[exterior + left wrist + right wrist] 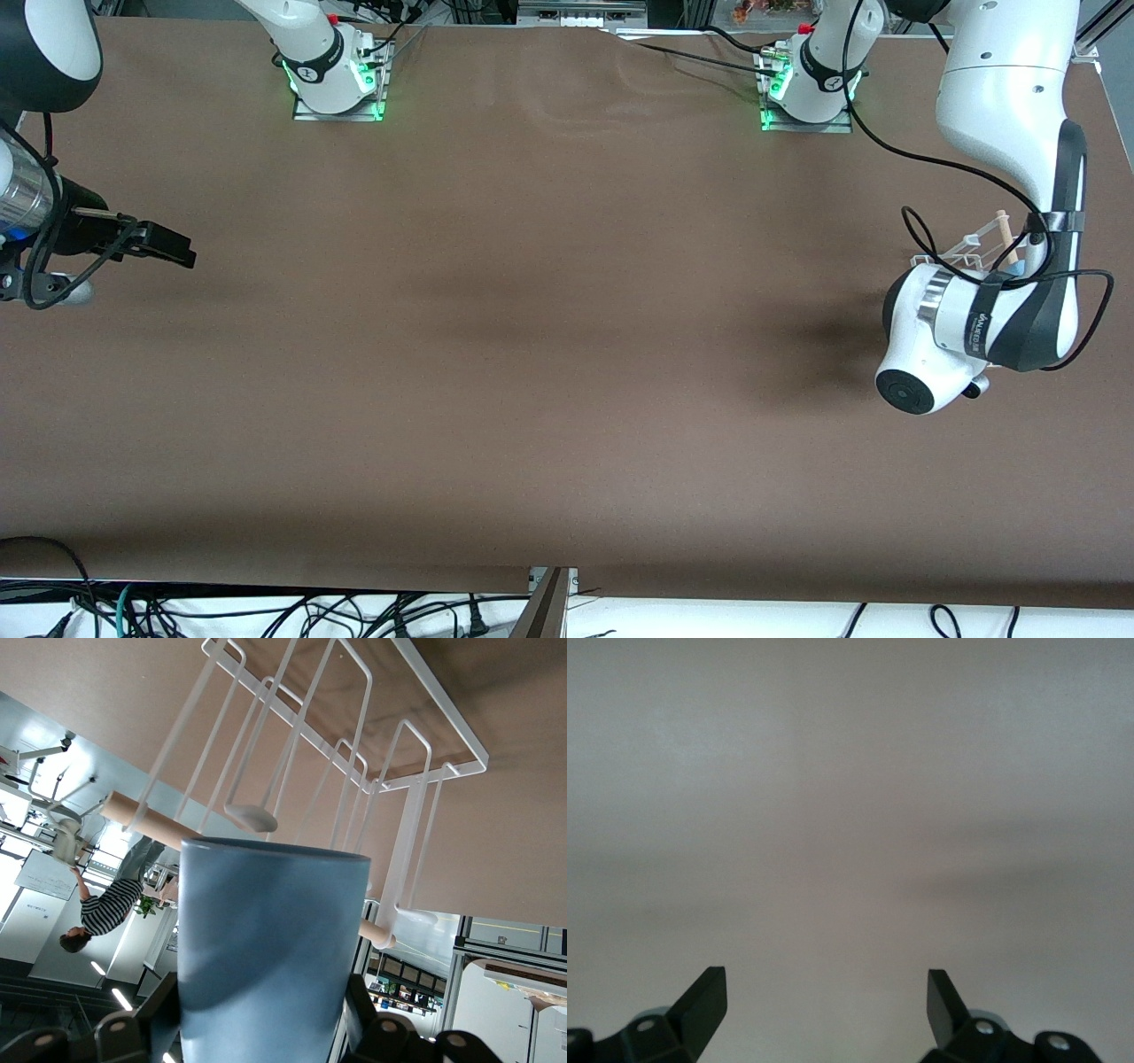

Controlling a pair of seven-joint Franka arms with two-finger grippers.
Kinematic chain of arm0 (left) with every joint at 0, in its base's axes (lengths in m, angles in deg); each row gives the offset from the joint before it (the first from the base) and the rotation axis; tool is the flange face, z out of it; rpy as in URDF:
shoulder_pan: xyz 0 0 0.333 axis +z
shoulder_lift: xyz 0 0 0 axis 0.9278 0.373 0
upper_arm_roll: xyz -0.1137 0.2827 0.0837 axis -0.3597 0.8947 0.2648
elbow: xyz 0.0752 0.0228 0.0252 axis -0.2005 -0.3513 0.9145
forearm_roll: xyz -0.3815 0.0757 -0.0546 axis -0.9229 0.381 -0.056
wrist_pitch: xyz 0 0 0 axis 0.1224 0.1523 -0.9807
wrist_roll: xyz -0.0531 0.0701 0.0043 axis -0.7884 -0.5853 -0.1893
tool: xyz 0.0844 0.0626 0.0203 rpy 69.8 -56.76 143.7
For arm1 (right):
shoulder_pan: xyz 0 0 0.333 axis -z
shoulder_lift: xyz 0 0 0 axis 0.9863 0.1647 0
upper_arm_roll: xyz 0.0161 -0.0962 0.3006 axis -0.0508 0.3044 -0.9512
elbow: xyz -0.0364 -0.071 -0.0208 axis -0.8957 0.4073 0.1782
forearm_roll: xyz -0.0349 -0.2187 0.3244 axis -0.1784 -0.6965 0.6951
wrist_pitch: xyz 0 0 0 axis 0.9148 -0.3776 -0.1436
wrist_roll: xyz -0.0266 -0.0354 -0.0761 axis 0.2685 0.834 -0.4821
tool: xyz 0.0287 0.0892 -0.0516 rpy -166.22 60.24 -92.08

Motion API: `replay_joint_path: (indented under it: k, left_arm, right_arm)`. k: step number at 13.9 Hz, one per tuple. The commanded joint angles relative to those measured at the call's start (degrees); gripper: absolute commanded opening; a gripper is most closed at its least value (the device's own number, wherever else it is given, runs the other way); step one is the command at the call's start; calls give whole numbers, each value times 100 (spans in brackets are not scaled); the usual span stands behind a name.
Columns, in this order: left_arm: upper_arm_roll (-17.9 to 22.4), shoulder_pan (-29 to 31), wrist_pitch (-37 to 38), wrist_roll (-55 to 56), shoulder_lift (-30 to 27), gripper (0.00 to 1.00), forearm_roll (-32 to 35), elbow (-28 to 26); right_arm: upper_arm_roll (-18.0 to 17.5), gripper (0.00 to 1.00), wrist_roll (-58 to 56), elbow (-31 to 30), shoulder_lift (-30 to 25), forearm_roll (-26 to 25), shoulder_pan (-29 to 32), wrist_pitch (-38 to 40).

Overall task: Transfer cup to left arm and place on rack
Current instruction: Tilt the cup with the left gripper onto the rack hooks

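L tool (266, 1028) grips cup (266, 948) by rack (354, 771) (R tool (824, 1005) open, waiting)

cup (270, 948) light blue | rack (390, 753) white wire | table (532, 354) brown

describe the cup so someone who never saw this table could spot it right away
Start at the left arm's end of the brown table, where the white wire rack with one wooden dowel stands. The left end effector is at that rack, shut on the cup. It is a plain light-blue tapered tumbler with no handle, the only blue, solid-walled thing among thin white wires.
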Motion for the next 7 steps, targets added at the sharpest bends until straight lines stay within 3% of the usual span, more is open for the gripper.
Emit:
replay_joint_path:
  k: [1, 7]
  left_arm:
    - [43, 15, 174, 17, 180, 18, 190, 234]
    - [51, 24, 148, 174, 276, 23, 207, 251]
  right_arm:
    - [-25, 100, 36, -73, -24, 118, 36, 4]
    - [-34, 100, 1, -380, -146, 126, 175, -355]
